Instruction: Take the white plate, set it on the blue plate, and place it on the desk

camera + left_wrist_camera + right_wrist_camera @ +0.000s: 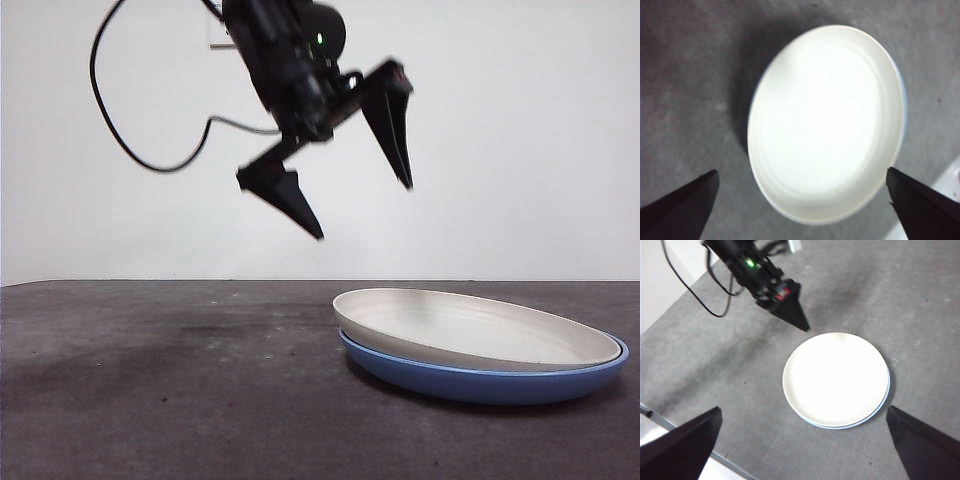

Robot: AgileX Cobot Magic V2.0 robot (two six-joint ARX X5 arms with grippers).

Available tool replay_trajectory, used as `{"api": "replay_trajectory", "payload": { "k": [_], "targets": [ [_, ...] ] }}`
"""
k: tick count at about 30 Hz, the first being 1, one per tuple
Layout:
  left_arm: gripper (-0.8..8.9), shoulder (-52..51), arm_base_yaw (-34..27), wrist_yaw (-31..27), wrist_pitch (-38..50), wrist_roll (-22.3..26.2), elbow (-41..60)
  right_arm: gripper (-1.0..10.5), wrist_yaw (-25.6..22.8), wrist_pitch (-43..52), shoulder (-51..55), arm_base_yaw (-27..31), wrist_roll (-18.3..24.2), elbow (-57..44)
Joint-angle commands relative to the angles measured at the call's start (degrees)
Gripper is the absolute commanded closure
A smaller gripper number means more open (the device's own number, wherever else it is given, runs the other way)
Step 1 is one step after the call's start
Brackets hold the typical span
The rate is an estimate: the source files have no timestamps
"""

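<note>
The white plate [480,330] is sitting on top of the blue plate [480,382], and both are resting on the desk [150,380]. The two plates are almost lined up, so only a thin blue edge is peeking out on one side in the right wrist view. So I think the stacking step is done, and all that is left is for the arms to draw back.

The left gripper [365,210] is hanging in the air above the desk, up and off to one side of the plates. Its jaws are standing wide open and holding nothing. Its own camera is looking down on the white plate, which is filling the space between the jaws.

The right gripper [800,440] is hanging high up too, off to one side of the plates. Its jaws are wide open and empty.

For the next move, the arms are going to need to draw back, leaving the white plate on the blue one.

There is lots of bare desk beside the plates. The desk's edge is showing in a corner of the right wrist view, well away from the plates.
</note>
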State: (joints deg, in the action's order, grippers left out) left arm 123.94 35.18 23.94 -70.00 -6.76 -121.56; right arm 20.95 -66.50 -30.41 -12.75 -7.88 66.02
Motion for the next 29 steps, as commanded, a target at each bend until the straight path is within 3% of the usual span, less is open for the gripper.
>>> {"api": "replay_trajectory", "payload": {
  "k": [1, 20, 29],
  "targets": [
    [2.1, -1.9, 0.5, 0.1, -2.5, 2.9, -2.6, 3.7, -0.1, 0.4, -0.2, -0.2, -0.4, 1.2],
    [2.11, -34.3, 2.1, 0.0, -11.4, 9.2, 0.4, 3.7, -2.5, 0.0, -0.2, -0.2, -1.4, 1.2],
    [2.11, -54.4, 2.9, 0.0, -8.4, 10.3, 20.2, 3.7, -3.4, -2.4, -0.6, -0.2, -5.7, 1.2]
  ]
}}
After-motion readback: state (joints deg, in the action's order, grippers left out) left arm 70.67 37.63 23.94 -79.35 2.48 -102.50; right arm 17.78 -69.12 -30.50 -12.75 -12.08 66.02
